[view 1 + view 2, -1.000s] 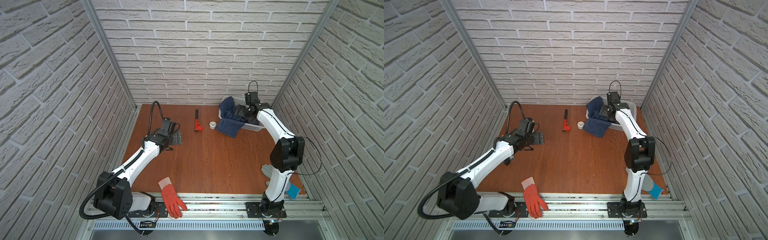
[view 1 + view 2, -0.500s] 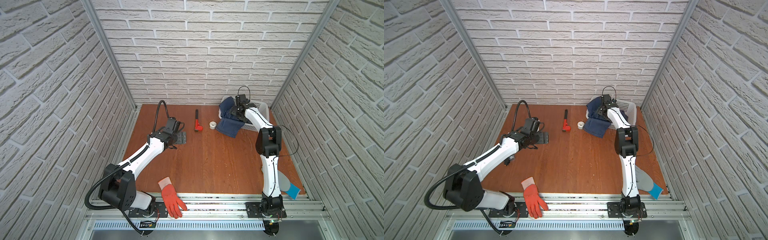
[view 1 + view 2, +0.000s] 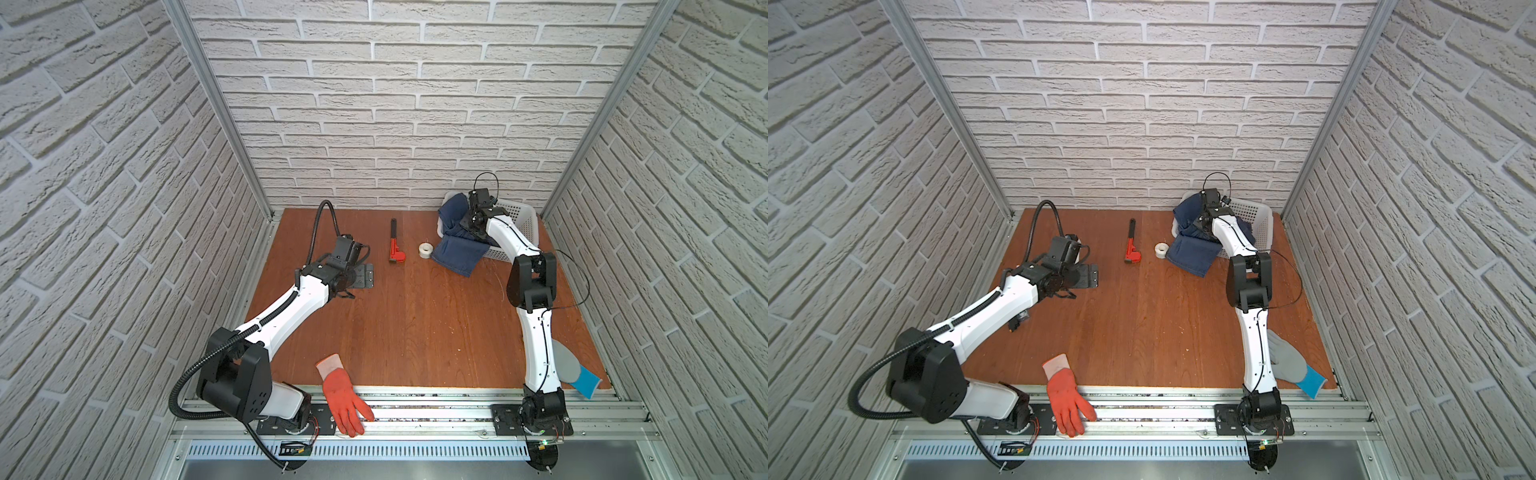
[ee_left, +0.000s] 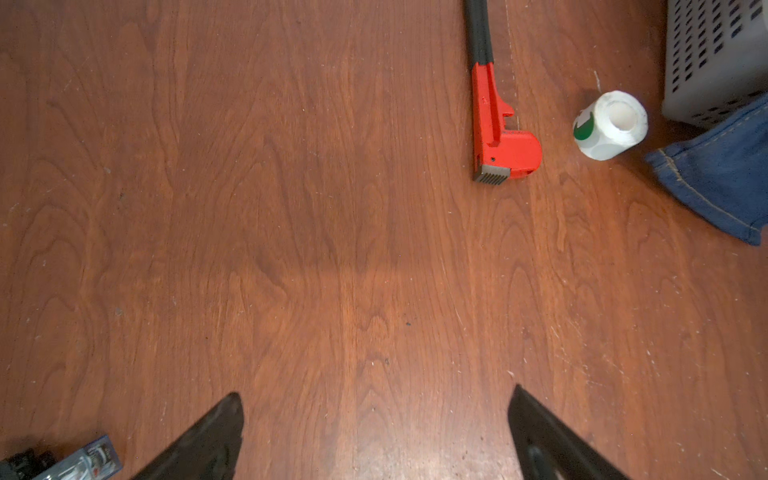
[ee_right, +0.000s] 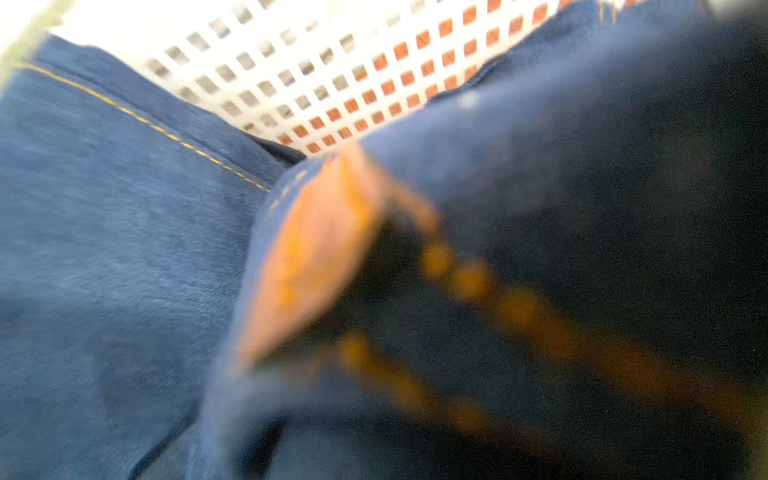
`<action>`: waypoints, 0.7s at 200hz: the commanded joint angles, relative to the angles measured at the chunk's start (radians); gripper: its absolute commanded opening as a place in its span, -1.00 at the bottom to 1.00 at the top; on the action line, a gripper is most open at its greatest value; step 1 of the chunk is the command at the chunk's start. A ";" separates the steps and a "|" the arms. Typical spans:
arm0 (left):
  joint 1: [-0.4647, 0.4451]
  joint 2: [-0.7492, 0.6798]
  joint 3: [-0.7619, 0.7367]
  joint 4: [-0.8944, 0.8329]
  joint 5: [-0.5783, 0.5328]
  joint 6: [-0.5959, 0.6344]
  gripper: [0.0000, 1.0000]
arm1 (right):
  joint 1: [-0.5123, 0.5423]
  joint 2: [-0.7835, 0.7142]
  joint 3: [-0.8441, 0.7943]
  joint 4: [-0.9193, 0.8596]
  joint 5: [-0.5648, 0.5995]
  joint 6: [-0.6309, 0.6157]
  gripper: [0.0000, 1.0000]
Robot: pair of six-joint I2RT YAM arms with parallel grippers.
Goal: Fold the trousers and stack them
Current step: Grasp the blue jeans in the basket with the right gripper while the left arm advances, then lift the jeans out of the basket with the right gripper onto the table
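right gripper (image 3: 470,219) reached trousers (image 3: 457,254); only wrist view shows tan patch (image 5: 316,249)

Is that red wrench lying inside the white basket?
No, the red wrench lies on the wooden table, apart from the basket.

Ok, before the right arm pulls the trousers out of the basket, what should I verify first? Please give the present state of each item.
1. Right gripper shut on the trousers: cannot tell, its wrist view shows only blurred denim.
2. Left gripper open and empty: ok.
3. Trousers free of the basket: not ok, draped over its rim.
4. Tape roll apart from the trouser hem: ok, though close.
5. Bare table for folding: ok.
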State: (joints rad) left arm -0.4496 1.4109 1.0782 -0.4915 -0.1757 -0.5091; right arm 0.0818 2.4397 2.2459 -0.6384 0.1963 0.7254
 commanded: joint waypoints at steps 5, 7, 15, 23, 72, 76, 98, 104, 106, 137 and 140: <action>-0.011 -0.071 0.004 0.000 -0.023 0.005 0.96 | 0.020 -0.228 0.038 0.126 -0.022 -0.119 -0.89; -0.012 -0.076 0.003 -0.001 -0.025 0.005 0.96 | 0.021 -0.237 0.041 0.129 -0.026 -0.127 -0.89; -0.013 -0.093 0.000 -0.008 -0.029 0.003 0.96 | 0.028 -0.279 0.051 0.143 -0.041 -0.160 -0.89; -0.014 -0.113 -0.004 -0.014 -0.036 0.001 0.97 | 0.035 -0.319 0.066 0.158 -0.067 -0.197 -0.89; -0.019 -0.267 -0.045 -0.044 -0.065 -0.019 0.96 | 0.108 -0.515 0.271 0.112 -0.228 -0.361 -0.89; -0.019 -0.281 -0.049 -0.047 -0.066 -0.020 0.97 | 0.116 -0.530 0.283 0.108 -0.243 -0.369 -0.89; -0.019 -0.366 -0.071 -0.067 -0.086 -0.034 0.96 | 0.162 -0.608 0.311 0.094 -0.323 -0.412 -0.88; -0.019 -0.388 -0.076 -0.076 -0.092 -0.036 0.96 | 0.174 -0.628 0.314 0.085 -0.340 -0.419 -0.89; -0.019 -0.394 -0.077 -0.079 -0.095 -0.037 0.97 | 0.179 -0.635 0.314 0.082 -0.345 -0.421 -0.89; -0.018 -0.489 -0.090 -0.139 -0.126 -0.046 0.96 | 0.246 -0.710 0.312 -0.028 -0.374 -0.463 -0.89; -0.019 -0.497 -0.090 -0.144 -0.128 -0.047 0.96 | 0.251 -0.713 0.311 -0.044 -0.374 -0.469 -0.89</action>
State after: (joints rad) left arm -0.4618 0.9737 1.0061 -0.5838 -0.2569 -0.5377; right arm 0.2989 1.7424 2.5626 -0.6147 -0.1257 0.3290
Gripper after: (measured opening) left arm 0.982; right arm 0.122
